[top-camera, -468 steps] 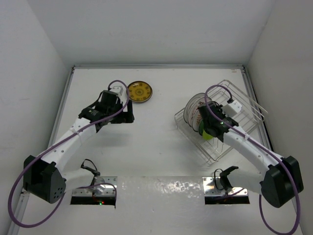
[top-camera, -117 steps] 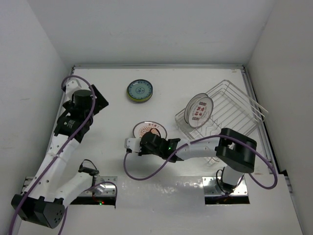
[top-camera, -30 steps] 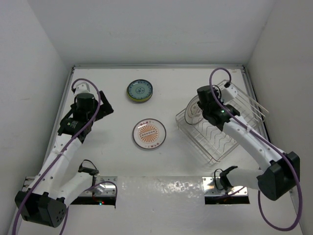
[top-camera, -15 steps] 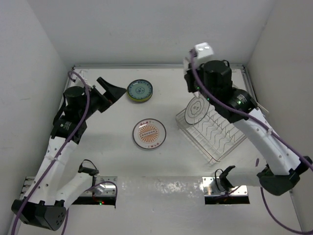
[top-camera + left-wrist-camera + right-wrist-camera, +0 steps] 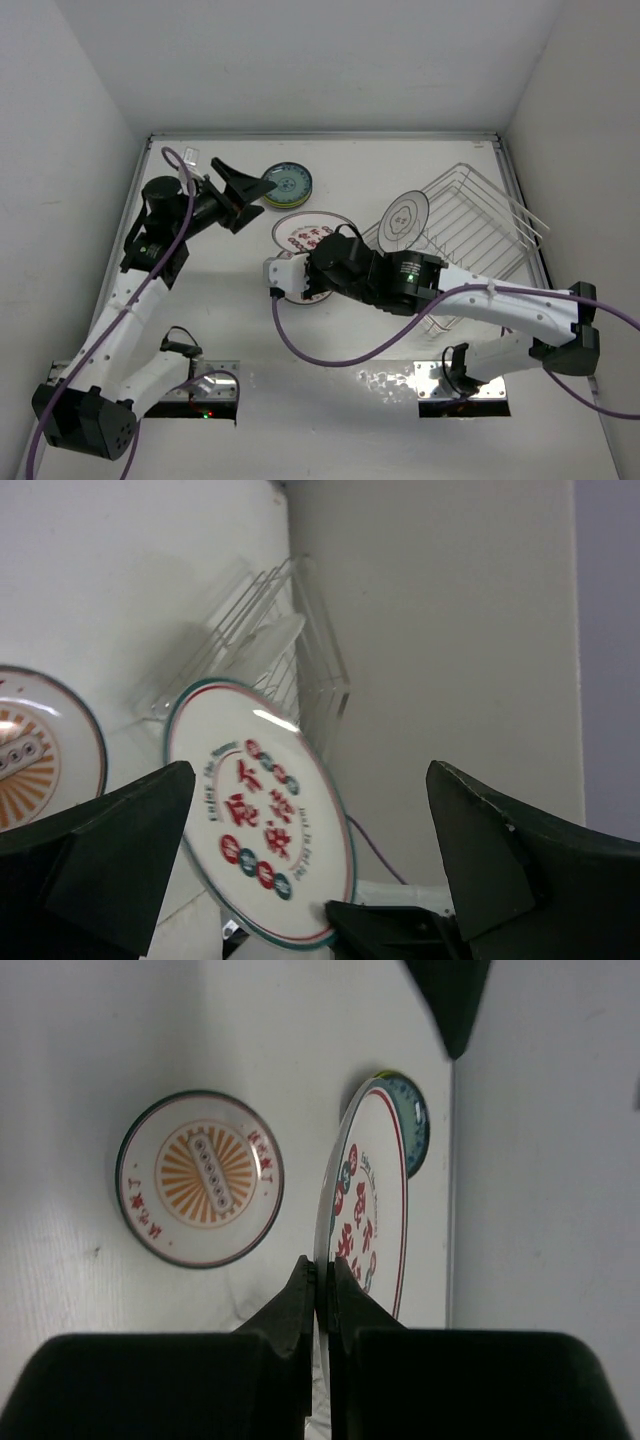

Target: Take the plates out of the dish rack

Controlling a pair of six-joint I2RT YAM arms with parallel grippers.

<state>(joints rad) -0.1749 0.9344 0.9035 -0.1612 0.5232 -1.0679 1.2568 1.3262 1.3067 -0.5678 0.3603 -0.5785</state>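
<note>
My right gripper (image 5: pixel 296 272) (image 5: pixel 322 1265) is shut on the rim of a white plate with red characters (image 5: pixel 311 235) (image 5: pixel 368 1195) (image 5: pixel 258 828), held tilted over the middle of the table. Below it an orange sunburst plate (image 5: pixel 200 1178) (image 5: pixel 28 752) lies flat, mostly hidden by the arm in the top view. A black-line plate (image 5: pixel 405 213) stands in the dish rack (image 5: pixel 480 215) (image 5: pixel 262 645). Left of a teal-patterned plate (image 5: pixel 288 183) (image 5: pixel 414 1125), my left gripper (image 5: pixel 252 203) (image 5: pixel 311 768) hangs open and holds nothing.
The teal plate tops a small stack near the back wall. White walls close the table at left, back and right. My right arm stretches across the table in front of the rack. The left gripper's finger (image 5: pixel 452 998) shows at the top of the right wrist view.
My right arm has swung from above the rack to the middle of the table and now holds the red-character plate over the sunburst plate. The left gripper moved up and slightly back, toward the teal plate.
</note>
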